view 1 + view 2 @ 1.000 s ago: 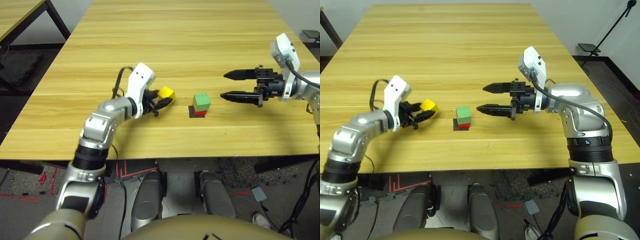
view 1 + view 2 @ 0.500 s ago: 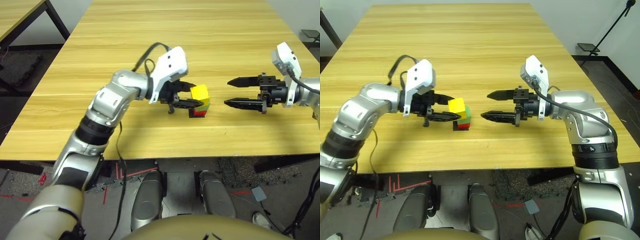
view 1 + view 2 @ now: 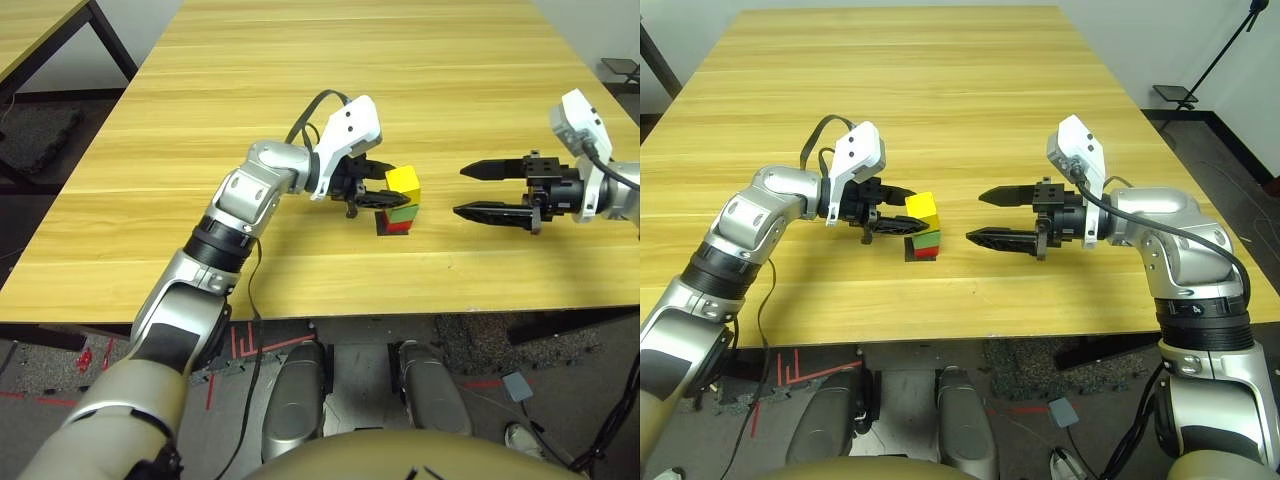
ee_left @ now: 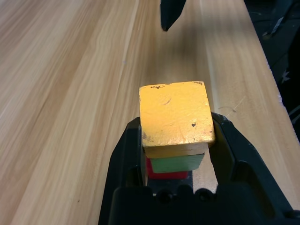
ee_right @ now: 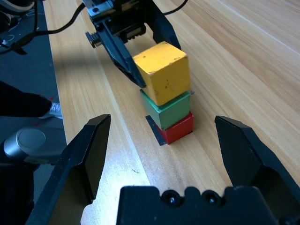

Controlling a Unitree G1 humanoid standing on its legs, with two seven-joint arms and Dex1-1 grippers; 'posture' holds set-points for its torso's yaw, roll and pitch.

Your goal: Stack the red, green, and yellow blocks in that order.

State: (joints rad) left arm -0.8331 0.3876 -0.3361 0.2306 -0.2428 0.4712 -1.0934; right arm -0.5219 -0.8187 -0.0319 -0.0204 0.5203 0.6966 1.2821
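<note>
Yellow block (image 3: 403,181) pinched by left tool (image 3: 385,190) atop green block (image 3: 400,212); right tool (image 3: 478,192) spread, well apart

Light wood-plank worktop (image 3: 300,90), grain running along its length; a small flat black square patch (image 5: 155,132) lies on it near the front edge, about midway across; the red block (image 5: 180,130) sits directly on that patch, its edges turned a little off the patch's; rest of the surface is bare planks; a second wooden worktop corner (image 3: 40,25) stands apart at far left.
</note>
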